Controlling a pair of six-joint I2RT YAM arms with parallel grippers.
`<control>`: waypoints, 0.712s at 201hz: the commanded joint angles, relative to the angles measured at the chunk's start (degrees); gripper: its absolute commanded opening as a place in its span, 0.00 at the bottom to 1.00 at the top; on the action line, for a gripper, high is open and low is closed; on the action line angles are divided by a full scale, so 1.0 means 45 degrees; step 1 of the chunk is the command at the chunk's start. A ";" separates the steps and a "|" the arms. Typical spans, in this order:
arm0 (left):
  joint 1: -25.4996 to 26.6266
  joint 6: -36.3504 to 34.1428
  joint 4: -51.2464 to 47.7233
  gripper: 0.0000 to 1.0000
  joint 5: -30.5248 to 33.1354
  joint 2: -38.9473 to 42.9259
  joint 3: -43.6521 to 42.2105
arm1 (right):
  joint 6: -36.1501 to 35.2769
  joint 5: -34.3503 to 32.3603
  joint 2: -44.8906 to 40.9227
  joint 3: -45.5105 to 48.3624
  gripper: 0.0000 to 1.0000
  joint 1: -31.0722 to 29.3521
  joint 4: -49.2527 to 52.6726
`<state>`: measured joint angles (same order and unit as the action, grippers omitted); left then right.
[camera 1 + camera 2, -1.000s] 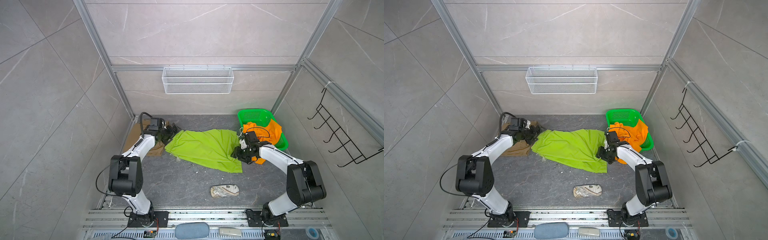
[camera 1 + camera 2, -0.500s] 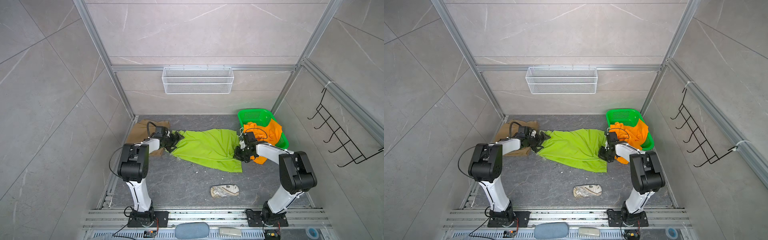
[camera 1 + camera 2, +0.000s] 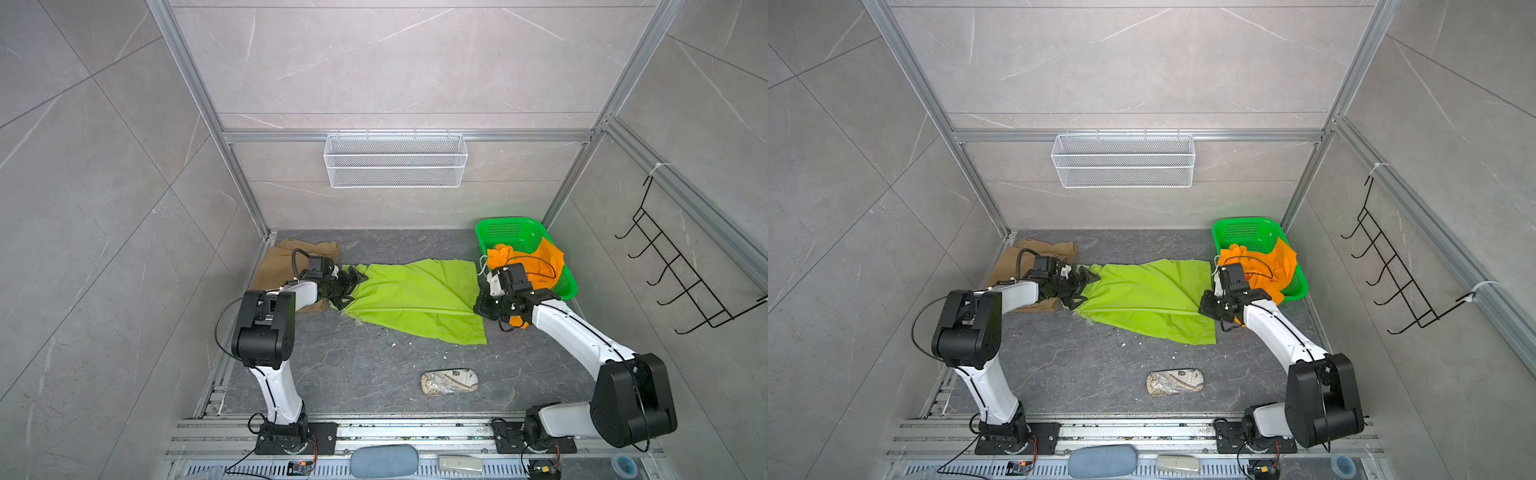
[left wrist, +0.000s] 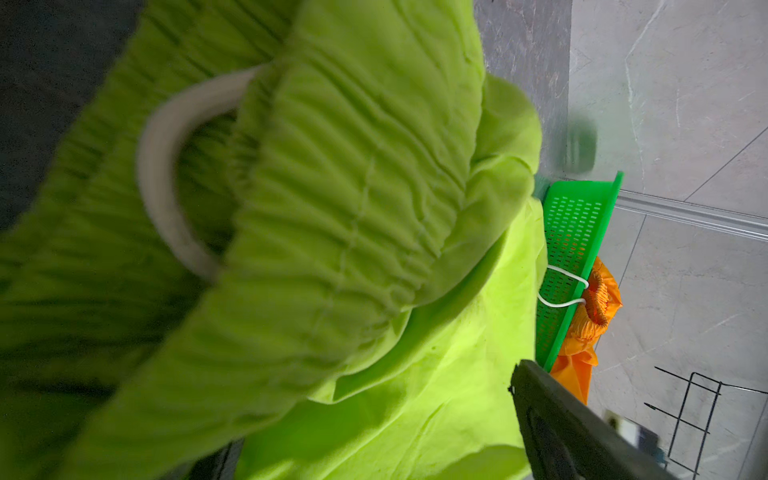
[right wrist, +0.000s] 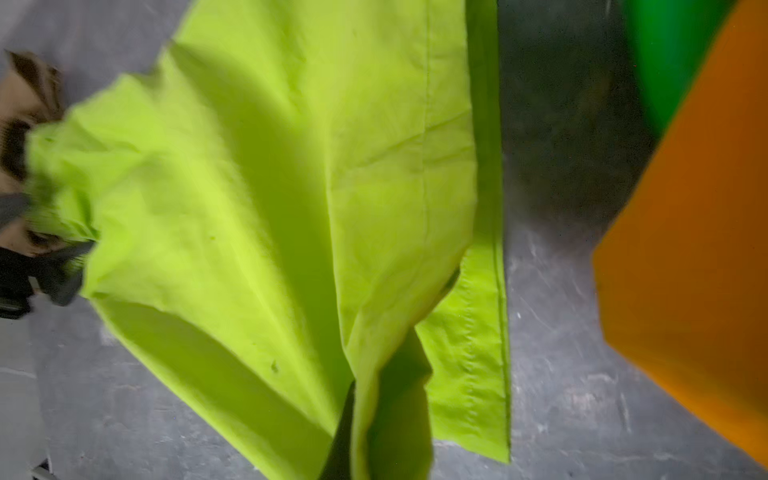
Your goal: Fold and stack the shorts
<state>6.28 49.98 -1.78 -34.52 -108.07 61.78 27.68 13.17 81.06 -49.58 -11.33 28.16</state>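
Observation:
The lime green shorts [image 3: 415, 299] [image 3: 1146, 295] lie spread across the middle of the floor, waist to the left. My left gripper [image 3: 352, 289] [image 3: 1083, 289] stands open around the gathered waistband [image 4: 353, 187], cloth between its jaws [image 4: 382, 449]; a white drawstring loop [image 4: 162, 174] shows. My right gripper [image 3: 478, 305] [image 3: 1202, 307] is shut on a pinched fold of the right leg hem [image 5: 357, 449]. Tan shorts [image 3: 282, 266] [image 3: 1013, 266] lie at the back left under the left arm. Orange shorts [image 3: 544, 262] [image 3: 1275, 266] hang over the basket's edge.
A green perforated basket [image 3: 507, 226] [image 3: 1241, 224] stands in the back right corner. A patterned beige pouch [image 3: 449, 383] [image 3: 1175, 383] lies near the front. A white wire basket [image 3: 395, 160] hangs on the back wall, black hooks [image 3: 681, 282] on the right wall.
The right gripper has shut on the lime shorts' hem. The left gripper, still open, has come down onto the lime waistband.

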 commanded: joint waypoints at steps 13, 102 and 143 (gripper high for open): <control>-0.0650 -0.0439 -0.2074 0.99 0.1300 -0.0418 -0.0518 | 0.0563 -0.0280 0.0952 0.1521 0.04 -0.0151 -0.0498; -0.0730 0.0405 -0.1029 1.00 0.0732 -0.0248 -0.1465 | -0.0037 -0.1350 0.3753 -0.0704 0.05 -0.0170 -0.0196; -0.0698 0.1646 0.0241 0.99 0.0144 0.0048 -0.2074 | -0.0429 -0.1895 0.6056 -0.4326 0.00 0.0120 0.0791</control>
<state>3.60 53.43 3.60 -37.74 -106.17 56.42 27.59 8.34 103.85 -61.91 -11.64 26.61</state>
